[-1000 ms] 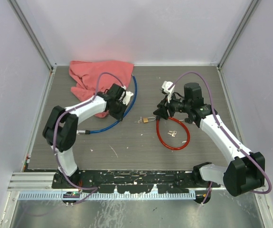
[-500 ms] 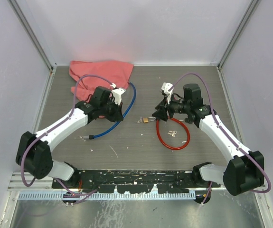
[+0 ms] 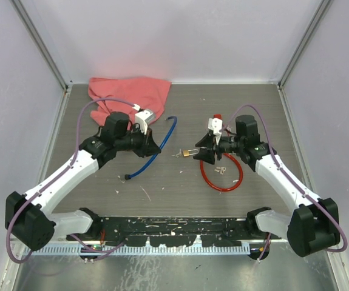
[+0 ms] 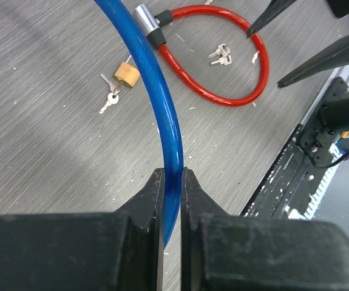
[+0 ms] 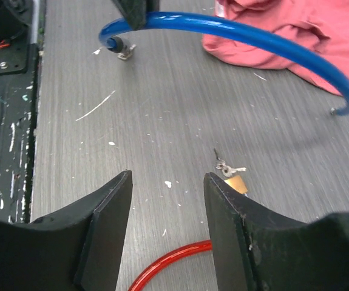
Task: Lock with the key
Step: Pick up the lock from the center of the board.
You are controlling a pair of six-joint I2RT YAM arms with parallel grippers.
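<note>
Cable locks: two, a blue cable lock [image 4: 165, 103] and a red cable lock [image 4: 233, 102]
Padlocks: one brass padlock [image 4: 126, 74]
Keys: two sets, a key bunch [image 4: 108, 100] touching the padlock and a second key bunch [image 4: 220, 54] inside the red loop
Cloths: one pink cloth [image 3: 128, 94], upper left

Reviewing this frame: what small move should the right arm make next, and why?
I'd judge: shift the right pincer slightly toward the blue cable to take hold of it. Its jaws stand open above the bare table, with the padlock and its keys lying just outside them, while the left pincer is shut on the blue cable, lifted clear.
</note>
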